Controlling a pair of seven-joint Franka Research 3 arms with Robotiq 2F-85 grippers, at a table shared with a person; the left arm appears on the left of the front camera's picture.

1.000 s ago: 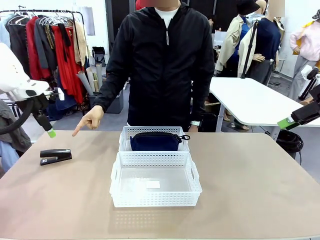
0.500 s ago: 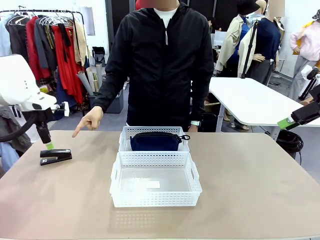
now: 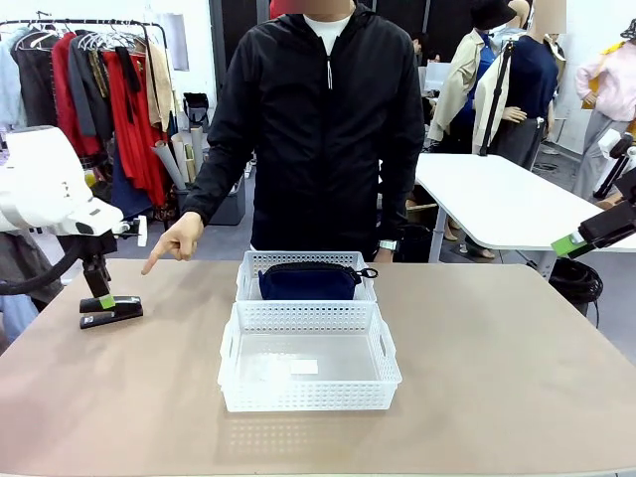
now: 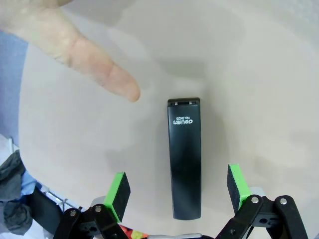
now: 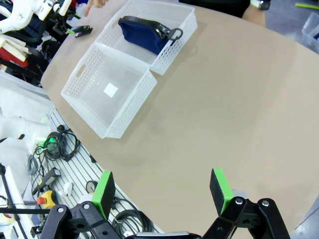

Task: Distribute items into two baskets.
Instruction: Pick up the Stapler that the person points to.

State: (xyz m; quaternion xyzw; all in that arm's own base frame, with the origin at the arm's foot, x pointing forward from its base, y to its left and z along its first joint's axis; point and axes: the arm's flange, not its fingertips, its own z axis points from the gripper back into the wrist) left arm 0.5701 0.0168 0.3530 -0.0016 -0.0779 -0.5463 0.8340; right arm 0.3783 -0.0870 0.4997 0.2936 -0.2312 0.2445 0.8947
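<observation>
Step in hand, by judgement: picking up stapler (image 3: 111, 310) with left jaws. Left jaws released, spread wide, straddling stapler's long body in left wrist view, green pads (image 4: 118, 194) either side, not touching it. Best to come straight down, keep stapler centred between pads, and clamp across narrow sides near the middle so no tipping on lift. Worth watching person's hand (image 3: 179, 238): pointing finger near stapler's far end, so avoid brushing it. Then lift clear, carry to near basket (image 3: 308, 396), bare inside save a small label, and let go low rather than from height.

Right jaws released too, grasping nothing, held up at right side of desk (image 3: 497, 378), well apart from everything.

Stapler: black, slim, smooth top with small white print at one end, lying flat on desk at robot's left, well apart from baskets. Hard and slick, likely to slip if pinched at an edge. Pouch (image 3: 308, 281): navy, soft, zipped, ring pull at one end, already in far basket (image 3: 253, 266). Baskets white, mesh-sided, touching, mid-desk.
</observation>
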